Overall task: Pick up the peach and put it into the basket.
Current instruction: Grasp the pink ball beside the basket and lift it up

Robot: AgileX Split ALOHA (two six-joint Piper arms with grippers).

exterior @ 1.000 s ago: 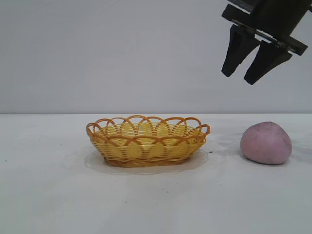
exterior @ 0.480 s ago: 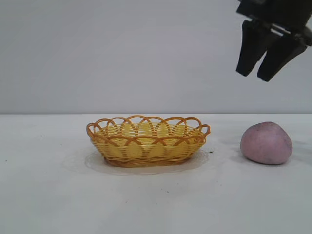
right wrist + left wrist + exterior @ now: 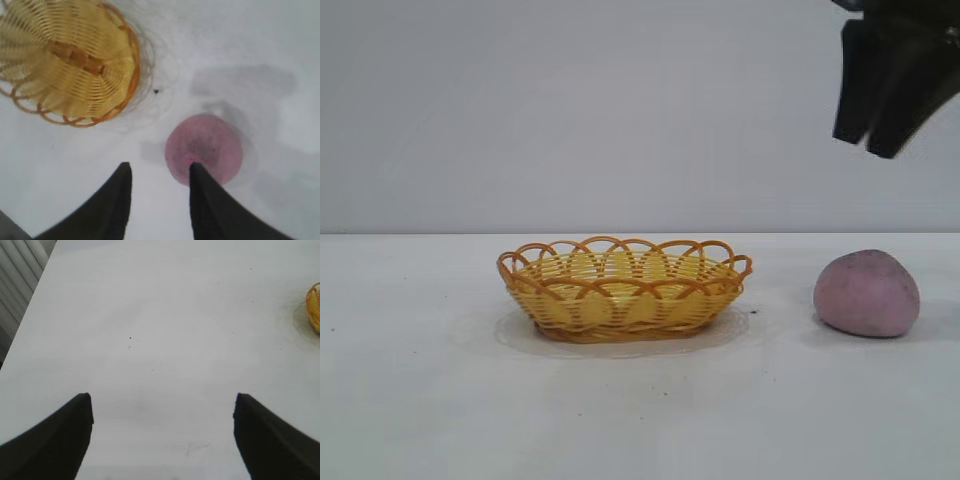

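The pinkish-purple peach [image 3: 866,293] rests on the white table at the right, well apart from the yellow wicker basket [image 3: 620,290], which sits mid-table and holds nothing. High above the peach hangs my right gripper [image 3: 868,147], open, with only air between its dark fingers. The right wrist view looks down on the peach [image 3: 205,147] just past one tip of the right gripper [image 3: 159,165], with the basket [image 3: 70,60] off to the side. My left gripper [image 3: 162,397] stands wide open over bare table, away from both objects.
The white table [image 3: 440,400] spreads around both objects, with a plain grey wall behind. A table edge and a ribbed wall panel [image 3: 15,275] show in the left wrist view, where the basket's rim [image 3: 315,307] peeks in at one side.
The right gripper has drifted to the right, to a spot over the peach, and its fingers have drawn closer together. Peach, basket and left gripper have not moved.
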